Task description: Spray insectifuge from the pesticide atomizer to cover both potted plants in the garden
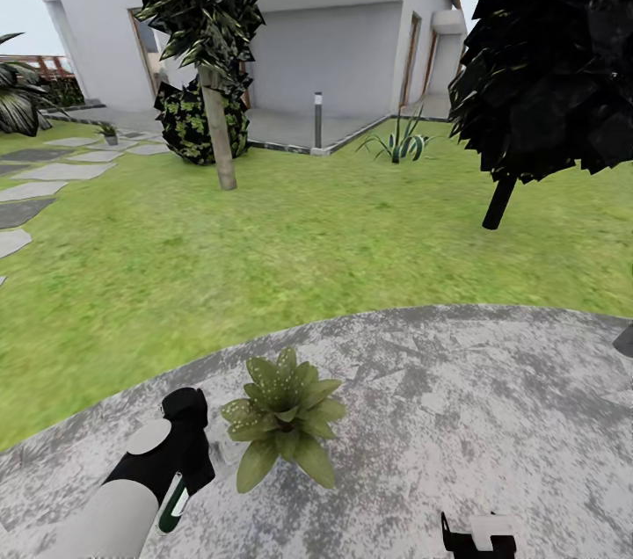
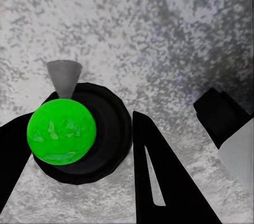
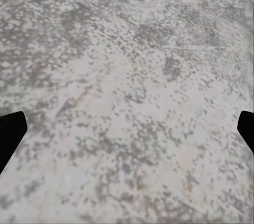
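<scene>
A potted plant stands on the round grey patio, its broad green leaves dotted with whitish specks of insectifuge. Just to its left my left gripper is shut on the pesticide atomizer, a dark green bottle with a white label. In the left wrist view the atomizer sits between the black fingers, with a bright green top and a grey nozzle. My right gripper hangs low over bare paving. Its fingertips sit far apart, so the right gripper is open and empty.
Lawn lies beyond the patio. A thin-trunked tree and a dark shrub stand at the back left, and a black tree at the right. A grey bollard lamp and a white house stand behind. Stepping stones run along the left.
</scene>
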